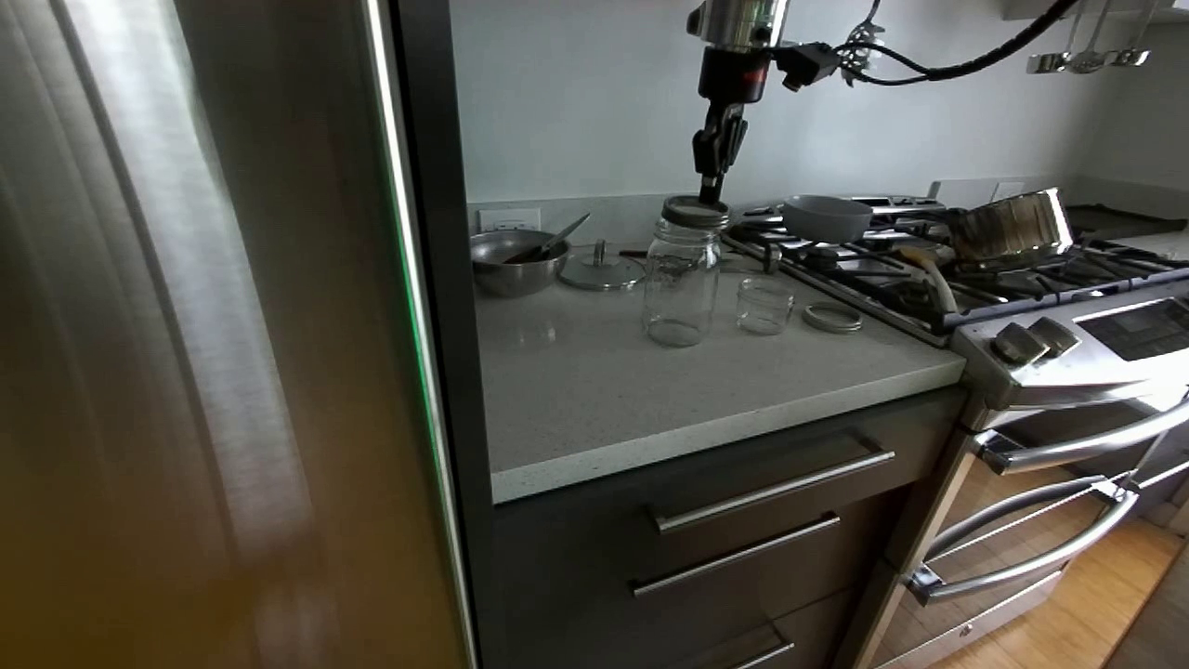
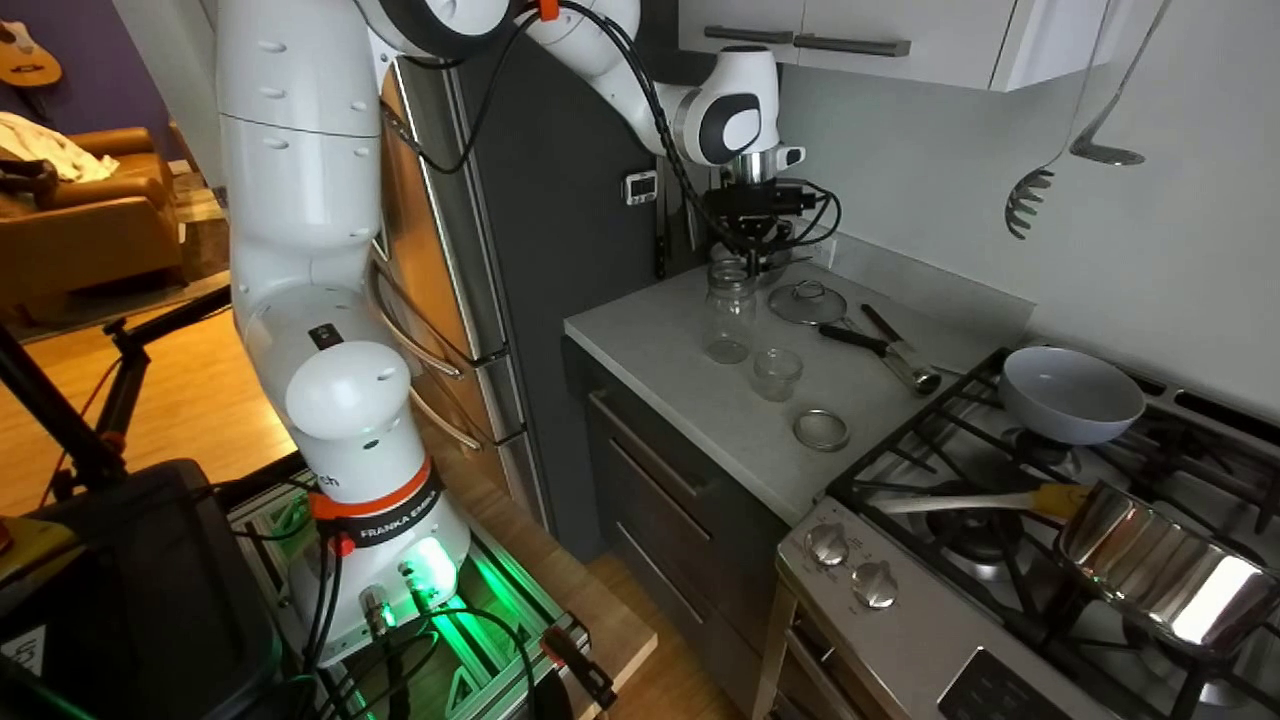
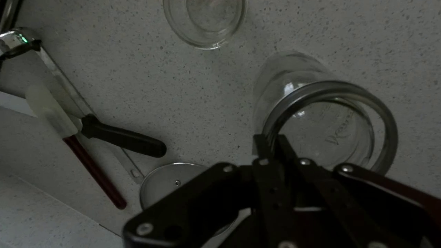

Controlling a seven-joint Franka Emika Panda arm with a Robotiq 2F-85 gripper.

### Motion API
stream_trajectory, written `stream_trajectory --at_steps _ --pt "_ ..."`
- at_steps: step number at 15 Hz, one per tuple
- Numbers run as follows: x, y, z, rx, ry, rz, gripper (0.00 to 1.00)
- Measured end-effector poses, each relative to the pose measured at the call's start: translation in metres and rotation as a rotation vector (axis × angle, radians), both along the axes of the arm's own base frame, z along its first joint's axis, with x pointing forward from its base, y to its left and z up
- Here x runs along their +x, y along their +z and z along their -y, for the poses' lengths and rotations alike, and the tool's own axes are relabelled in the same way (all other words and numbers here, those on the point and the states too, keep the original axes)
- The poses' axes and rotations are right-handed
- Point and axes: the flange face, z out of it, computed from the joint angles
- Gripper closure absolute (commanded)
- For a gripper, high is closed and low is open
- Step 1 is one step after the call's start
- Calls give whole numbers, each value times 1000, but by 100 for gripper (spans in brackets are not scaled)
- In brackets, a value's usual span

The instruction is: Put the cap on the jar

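Observation:
The jar (image 1: 681, 290) is tall clear glass, upright on the counter; it also shows in an exterior view (image 2: 728, 322) and in the wrist view (image 3: 293, 67). The cap is a grey metal ring (image 1: 693, 214) with an open centre, at the jar's mouth. In the wrist view the ring (image 3: 330, 88) lies over the mouth, a little off-centre to it. I cannot tell whether it touches the jar's rim. My gripper (image 3: 270, 139) is shut on one side of the ring's band, pointing down; it shows in both exterior views (image 1: 711, 190) (image 2: 753, 262).
A short glass tumbler (image 1: 764, 308) and another metal ring (image 1: 832, 318) stand beside the jar toward the stove. A glass pot lid (image 1: 602, 271), a metal bowl (image 1: 516, 269) and utensils (image 2: 855, 338) lie behind. A white bowl (image 2: 1072, 395) and a pot (image 2: 1170, 570) are on the stove.

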Motion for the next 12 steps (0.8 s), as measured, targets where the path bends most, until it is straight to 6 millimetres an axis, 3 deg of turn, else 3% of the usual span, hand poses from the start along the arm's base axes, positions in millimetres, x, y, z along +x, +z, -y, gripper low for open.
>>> stream_trajectory --at_steps 12 --pt "14 -13 -2 9 -7 -5 98"
